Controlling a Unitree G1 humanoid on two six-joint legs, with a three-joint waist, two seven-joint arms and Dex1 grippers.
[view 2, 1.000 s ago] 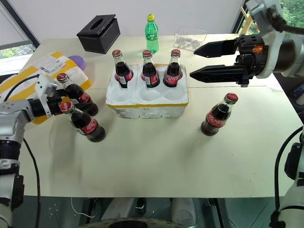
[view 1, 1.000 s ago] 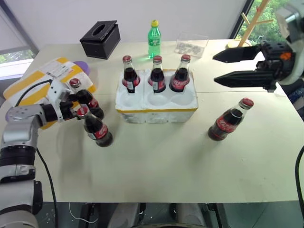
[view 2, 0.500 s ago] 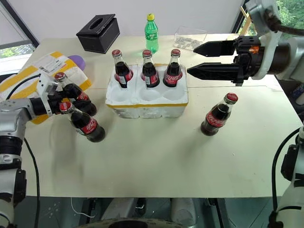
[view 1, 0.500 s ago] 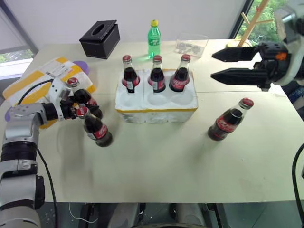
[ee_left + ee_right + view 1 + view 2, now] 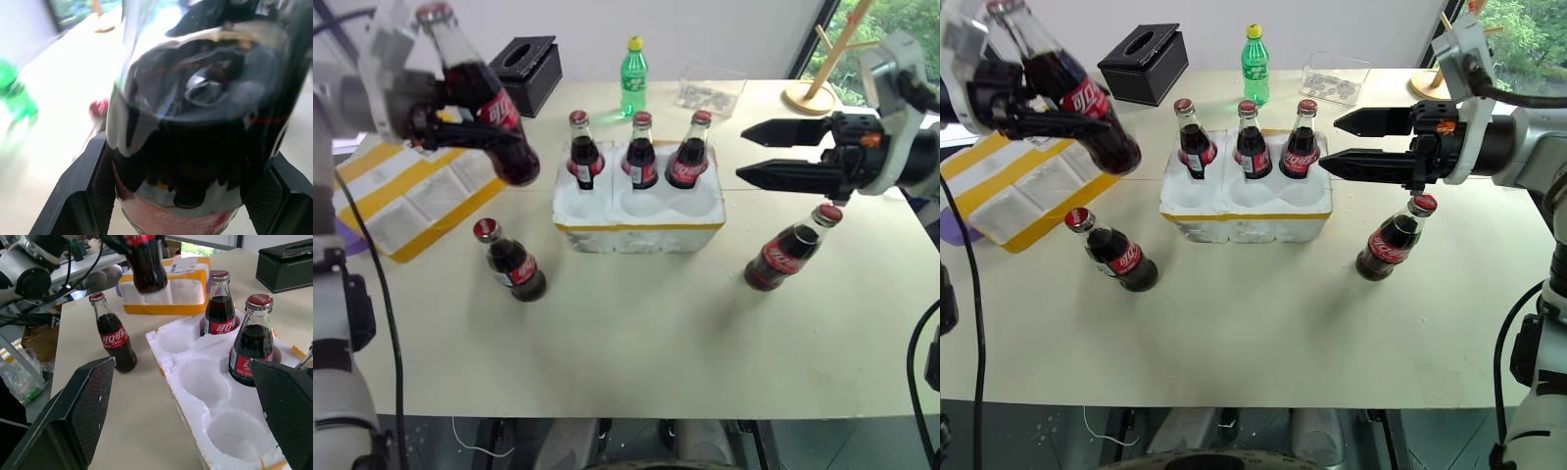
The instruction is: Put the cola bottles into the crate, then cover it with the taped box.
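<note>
Our left hand (image 5: 450, 122) grips a cola bottle (image 5: 480, 93) aloft, left of the crate (image 5: 637, 211); our right hand (image 5: 1347, 142) hangs unclenched. Tilted, it could slip or clip standing bottles.

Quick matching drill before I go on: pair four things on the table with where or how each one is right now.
Things:
1. left pincer
2. right pincer
3. crate
4. green bottle

States:
A. open, holding nothing
B. three bottles in its far row, near wells bare
C. shut on a cola bottle, held in the air
D. standing beyond the crate

Pairs: 1-C, 2-A, 3-B, 4-D
</note>
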